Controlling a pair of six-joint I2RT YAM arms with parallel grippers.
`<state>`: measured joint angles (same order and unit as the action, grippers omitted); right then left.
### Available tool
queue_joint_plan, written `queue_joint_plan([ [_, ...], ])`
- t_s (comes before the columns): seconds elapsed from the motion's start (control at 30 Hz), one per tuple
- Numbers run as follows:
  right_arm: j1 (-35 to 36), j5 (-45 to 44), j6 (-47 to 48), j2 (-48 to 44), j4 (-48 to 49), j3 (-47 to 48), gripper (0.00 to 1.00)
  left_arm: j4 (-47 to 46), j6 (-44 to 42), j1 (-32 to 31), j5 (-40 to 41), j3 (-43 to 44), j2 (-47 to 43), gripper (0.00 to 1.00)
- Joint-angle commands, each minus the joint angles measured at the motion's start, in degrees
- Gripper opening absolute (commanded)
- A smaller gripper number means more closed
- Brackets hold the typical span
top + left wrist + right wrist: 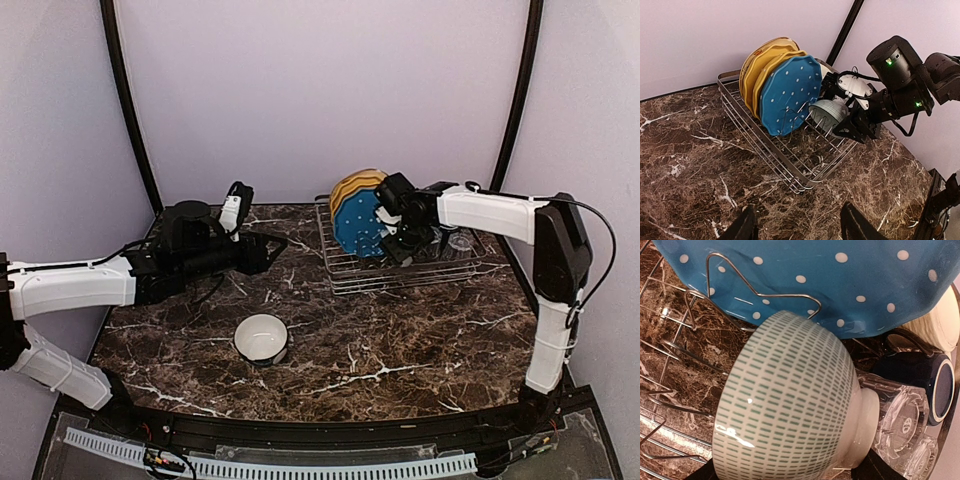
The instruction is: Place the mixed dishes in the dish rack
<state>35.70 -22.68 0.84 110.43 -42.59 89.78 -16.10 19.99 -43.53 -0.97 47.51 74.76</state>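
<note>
Right pincer [402, 240] clasps the mint-green bowl [829, 114] in the dish rack [765, 150], beside three standing plates [785, 92], navy mug [935, 385] and tumbler [900, 415]. Left pincer [800, 227] hangs open, empty. I'd say nearly done: one white bowl [262, 338] waits on the table [420, 350].

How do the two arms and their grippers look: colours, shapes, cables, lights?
The left arm and right arm have white rounded links joined by black cylindrical joints. The left gripper and right gripper are black. A thin black cable loops beside the right arm's elbow. Small green lights glow on its wrist.
</note>
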Motion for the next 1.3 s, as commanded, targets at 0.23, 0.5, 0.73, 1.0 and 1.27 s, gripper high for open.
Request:
queue_joint_plan([
  [0.23,-0.20,1.44,-0.84,1.38,-1.71,2.02,0.71,1.92,-1.74,-0.11,2.59,-1.06,-2.09,0.55],
  [0.5,0.50,2.90,-0.84,0.93,-1.90,1.80,0.88,2.11,-2.01,-0.11,3.44,-1.34,-2.16,0.55],
  [0.73,1.14,3.57,-1.46,-0.46,-2.11,1.89,0.96,3.43,-3.02,-0.09,4.29,-0.98,-2.25,0.55],
  [1.0,2.18,8.56,-2.30,-7.43,1.81,-1.13,0.98,22.24,-5.28,0.79,6.14,4.58,-1.10,0.55],
  [1.27,3.83,17.86,-1.51,-17.17,12.22,-9.14,0.98,42.10,-3.51,1.08,6.58,5.33,-0.51,0.58],
])
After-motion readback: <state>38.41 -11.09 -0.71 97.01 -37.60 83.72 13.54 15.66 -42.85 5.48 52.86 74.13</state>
